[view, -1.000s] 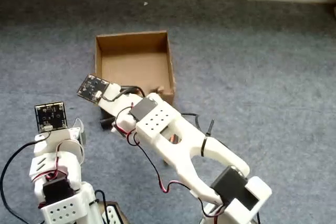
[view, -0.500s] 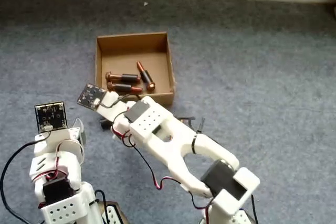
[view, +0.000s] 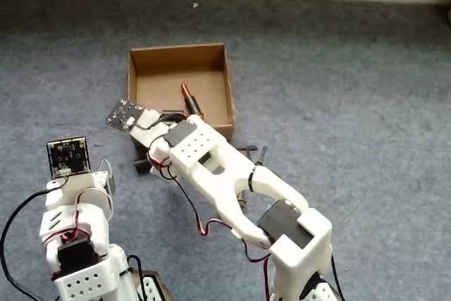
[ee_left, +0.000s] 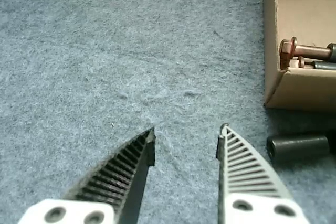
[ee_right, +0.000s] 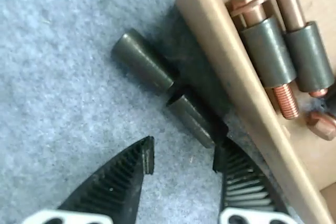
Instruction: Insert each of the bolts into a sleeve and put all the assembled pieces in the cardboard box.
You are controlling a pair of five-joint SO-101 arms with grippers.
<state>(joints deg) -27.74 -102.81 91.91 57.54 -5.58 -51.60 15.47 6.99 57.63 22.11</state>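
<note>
The cardboard box [view: 140,75] holds assembled pieces: a copper bolt in a dark sleeve [view: 190,100] shows beside the right arm's wrist [view: 194,149]. My right gripper [ee_right: 182,156] is open, low over the carpet by the box's outer wall [ee_right: 231,61]. Just beyond its tips lie two bare dark sleeves, one [ee_right: 191,119] near the wall and one [ee_right: 144,66] farther out. Inside the wall lie two sleeved bolts [ee_right: 268,51]. My left gripper [ee_left: 187,132] is open over bare carpet. A sleeve [ee_left: 296,145] lies to one side of it, below the box corner [ee_left: 278,77].
Grey carpet covers the whole table. The left arm [view: 77,202] stands at the near left, apart from the box. The right arm's body stretches from the near right up to the box's front corner. Open carpet lies right of the box.
The right arm's wrist has shifted toward the box's front wall and now covers two pieces that showed half a second ago. Its base has swung left. The left arm has kept still.
</note>
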